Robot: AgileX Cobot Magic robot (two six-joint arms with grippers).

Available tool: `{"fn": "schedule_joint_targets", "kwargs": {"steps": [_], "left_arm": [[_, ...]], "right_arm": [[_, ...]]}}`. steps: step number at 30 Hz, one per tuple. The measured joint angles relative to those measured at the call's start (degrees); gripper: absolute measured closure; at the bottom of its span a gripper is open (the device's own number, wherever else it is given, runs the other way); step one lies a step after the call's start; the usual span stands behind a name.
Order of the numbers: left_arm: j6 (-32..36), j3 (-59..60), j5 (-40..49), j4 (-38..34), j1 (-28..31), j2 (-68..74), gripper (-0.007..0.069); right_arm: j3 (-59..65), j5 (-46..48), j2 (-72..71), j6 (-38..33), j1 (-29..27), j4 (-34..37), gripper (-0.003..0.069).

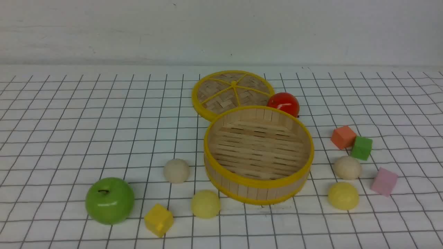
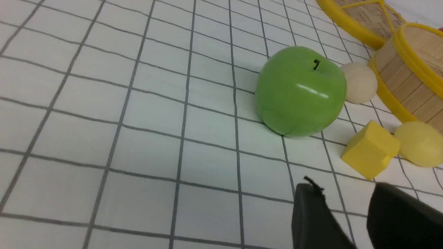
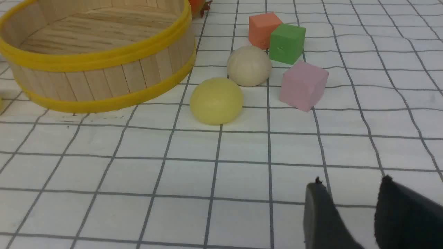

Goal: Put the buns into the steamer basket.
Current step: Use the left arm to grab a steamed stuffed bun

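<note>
Beside the steamer basket (image 1: 258, 181), four buns (image 1: 177, 170) — left claw (image 2: 344, 188), right claw (image 3: 351, 183) both parted

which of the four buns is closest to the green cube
The cream-white bun right of the steamer basket, just in front of the green cube. The pale yellow bun beside it lies farther from that cube, nearer the camera.

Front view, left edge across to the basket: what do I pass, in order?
green apple → yellow cube → cream-white bun → pale yellow bun → steamer basket
</note>
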Motion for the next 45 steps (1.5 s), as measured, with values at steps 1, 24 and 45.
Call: {"fn": "schedule_joint_targets", "kwargs": {"steps": [1,24,45], "left_arm": [[0.00,0.00,0.00,0.00,0.00,0.00,0.0387],[-2.11,0.00,-4.37,-3.47,0.00,0.00,0.0387],[0.42,-28.07,11.07,-17.63,0.00,13.27,0.0598]], "right_arm": [[0.00,0.00,0.00,0.00,0.00,0.00,0.0420],[0.00,0.00,0.00,0.00,0.00,0.00,0.0420],[0.00,0.00,0.00,0.01,0.00,0.00,0.0420]]}}
